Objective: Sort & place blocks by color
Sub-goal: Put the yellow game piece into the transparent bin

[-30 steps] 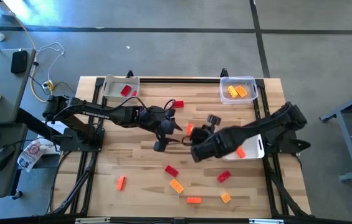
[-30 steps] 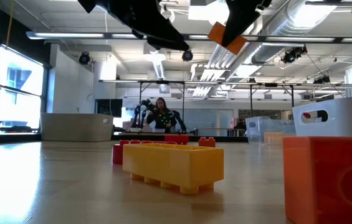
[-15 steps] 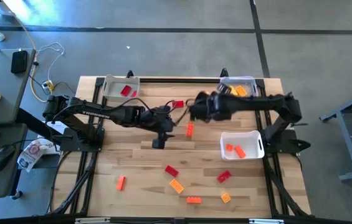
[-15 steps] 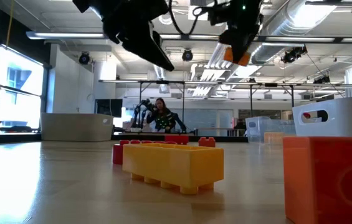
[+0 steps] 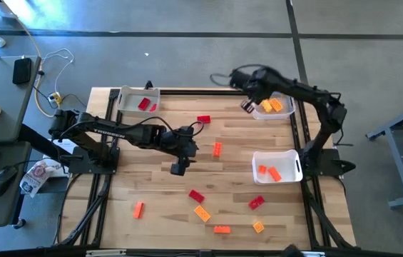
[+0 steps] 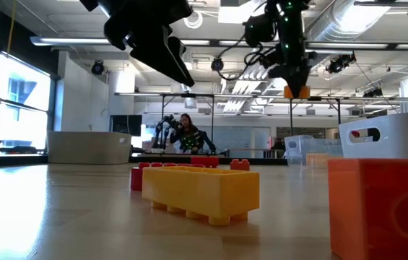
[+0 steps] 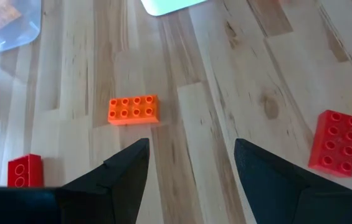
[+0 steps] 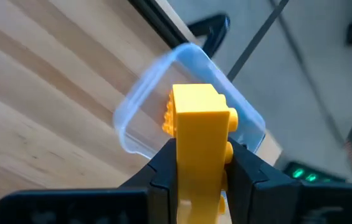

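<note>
1. The right gripper [image 5: 247,105] hung at about one o'clock over the table [image 5: 151,193], beside the edge of the clear bin [image 5: 272,104] at the far right corner, fingers clenched on a yellow-orange block [image 8: 199,134] [image 6: 297,92] held upright between them.
2. The clear bin already held yellow-orange blocks [image 5: 271,106].
3. The left gripper [image 5: 180,164] hovered near the table's centre, its fingers [image 7: 116,177] spread apart and holding nothing.
4. An orange block [image 5: 217,148] [image 7: 133,109] lay on the wood just ahead of the left gripper, toward two o'clock from it.
5. A red block [image 5: 203,120] lay at twelve o'clock from the centre.
6. The far-left bin [image 5: 135,101], at eleven o'clock, held red blocks [image 5: 143,104].
7. The white bin [image 5: 278,167] at three o'clock held orange blocks [image 5: 270,172].
8. More loose blocks [image 5: 201,212] in red and orange lay scattered from five to seven o'clock near the front edge.
</note>
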`<action>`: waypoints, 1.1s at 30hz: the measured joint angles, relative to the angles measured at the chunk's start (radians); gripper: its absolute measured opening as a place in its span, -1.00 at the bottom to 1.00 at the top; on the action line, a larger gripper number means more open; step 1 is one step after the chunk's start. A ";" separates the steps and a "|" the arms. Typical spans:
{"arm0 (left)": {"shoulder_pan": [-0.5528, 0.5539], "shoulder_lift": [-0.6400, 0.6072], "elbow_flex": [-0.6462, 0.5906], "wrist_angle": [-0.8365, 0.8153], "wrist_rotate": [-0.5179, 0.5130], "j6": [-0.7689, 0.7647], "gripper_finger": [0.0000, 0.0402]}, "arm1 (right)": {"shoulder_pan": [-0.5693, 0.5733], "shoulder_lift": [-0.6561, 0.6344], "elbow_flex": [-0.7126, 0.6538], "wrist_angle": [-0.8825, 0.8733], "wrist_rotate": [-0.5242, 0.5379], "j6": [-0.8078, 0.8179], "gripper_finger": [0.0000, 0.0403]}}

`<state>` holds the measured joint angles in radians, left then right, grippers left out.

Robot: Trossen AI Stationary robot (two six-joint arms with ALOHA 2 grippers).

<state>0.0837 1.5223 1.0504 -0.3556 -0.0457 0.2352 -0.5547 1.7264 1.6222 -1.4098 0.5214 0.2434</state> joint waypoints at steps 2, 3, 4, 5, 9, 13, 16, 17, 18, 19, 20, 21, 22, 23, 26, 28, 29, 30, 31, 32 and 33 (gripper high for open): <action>0.000 0.000 0.000 0.000 0.000 0.000 0.11 | -0.061 0.000 0.000 0.000 -0.047 -0.014 -0.67; 0.000 0.000 0.000 0.000 0.000 0.000 0.11 | -0.090 0.000 0.000 0.000 -0.069 -0.022 -0.67; 0.000 0.000 0.000 0.000 0.000 0.000 0.11 | -0.116 0.000 0.000 0.000 -0.088 -0.031 -0.67; 0.001 0.000 0.000 0.000 0.000 0.000 0.11 | -0.142 0.000 0.000 0.001 -0.107 -0.036 -0.67; 0.000 0.000 0.000 0.000 0.000 -0.013 0.11 | -0.222 0.000 0.000 0.022 -0.155 -0.041 -0.67; 0.000 0.000 0.000 0.000 0.000 -0.023 0.11 | -0.269 0.000 0.000 0.041 -0.165 -0.033 -0.67; 0.000 0.000 0.000 0.001 0.000 -0.023 0.11 | -0.287 0.011 0.000 0.054 -0.165 -0.031 -0.67; 0.000 0.000 0.000 0.001 0.000 -0.023 0.11 | -0.293 0.018 0.000 0.054 -0.165 -0.031 -0.67; 0.000 0.000 0.000 0.001 0.000 -0.023 0.11 | -0.297 0.026 0.000 0.055 -0.166 -0.032 -0.67; 0.001 0.000 0.000 0.001 0.000 -0.020 0.11 | -0.302 0.036 0.000 0.056 -0.166 -0.036 -0.67; 0.001 0.000 0.000 0.001 0.000 -0.015 0.11 | -0.307 0.048 0.000 0.056 -0.166 -0.042 -0.67; 0.001 0.000 0.000 0.001 -0.001 -0.010 0.11 | -0.311 0.059 0.000 0.056 -0.166 -0.049 -0.67; 0.001 0.000 0.000 0.002 -0.001 -0.003 0.11 | -0.315 0.069 -0.001 0.056 -0.166 -0.060 -0.67; 0.001 0.000 0.000 0.002 -0.002 0.000 0.11 | -0.319 0.078 -0.001 0.056 -0.166 -0.065 -0.67; 0.001 0.000 0.000 0.003 -0.003 0.003 0.11 | -0.331 0.101 -0.001 0.056 -0.186 -0.068 -0.67; 0.001 0.000 0.000 0.003 -0.003 0.003 0.11 | -0.341 0.115 -0.001 0.057 -0.235 -0.078 -0.67; 0.001 0.000 0.000 0.003 -0.003 0.003 0.11 | -0.346 0.121 -0.001 0.056 -0.262 -0.087 -0.67; 0.001 0.000 0.000 0.003 -0.003 0.003 0.11 | -0.351 0.128 -0.001 0.057 -0.282 -0.092 -0.67; 0.001 0.000 0.000 0.004 -0.003 0.003 0.11 | -0.356 0.136 -0.001 0.057 -0.301 -0.094 -0.67; 0.001 0.000 0.000 0.005 -0.003 0.003 0.11 | -0.360 0.145 -0.001 0.057 -0.314 -0.094 -0.67; 0.001 0.000 0.000 0.008 -0.003 0.003 0.11 | -0.364 0.155 -0.001 0.057 -0.323 -0.095 -0.67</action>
<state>0.0845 1.5223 1.0504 -0.3475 -0.0486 0.2383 -0.9191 1.8811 1.6215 -1.3533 0.1979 0.1486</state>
